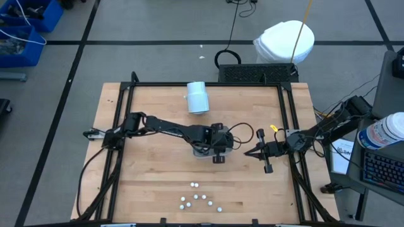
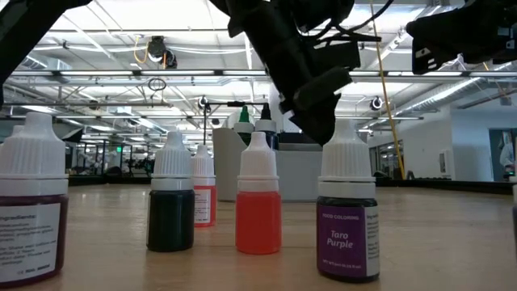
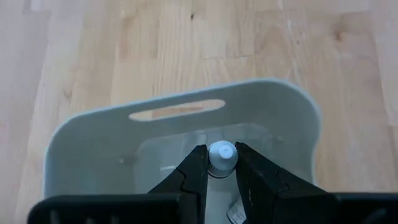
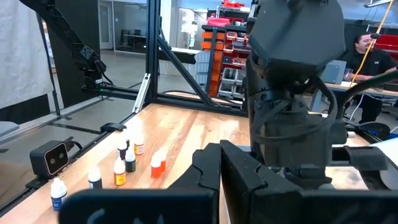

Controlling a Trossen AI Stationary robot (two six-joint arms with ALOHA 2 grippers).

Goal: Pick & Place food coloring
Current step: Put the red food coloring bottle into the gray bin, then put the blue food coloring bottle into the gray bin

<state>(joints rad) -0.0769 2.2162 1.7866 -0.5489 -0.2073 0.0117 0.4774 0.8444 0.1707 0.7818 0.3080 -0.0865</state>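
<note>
Wood table [image 1: 151, 183] mid-frame: my left tool [image 3: 221, 167] is clamped on one food coloring bottle [image 3: 222, 154], right over the grey tray [image 3: 87, 143] at center. Right tool [image 1: 247, 152] is clenched empty beside it. Seven bottles [image 1: 201, 198] wait bottom center, so early days.

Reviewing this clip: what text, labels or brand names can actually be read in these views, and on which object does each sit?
"FOOD COLOURING" in small print, then "Taro Purple": label of the purple bottle, low view.
Label on the dark bottle at the picture's left edge, low view: "Ingredients:", then small print cut off and blurred, unreadable.
Dark green bottle and red bottle: no label visible.
Bottles in the other views: too small to read.
</note>
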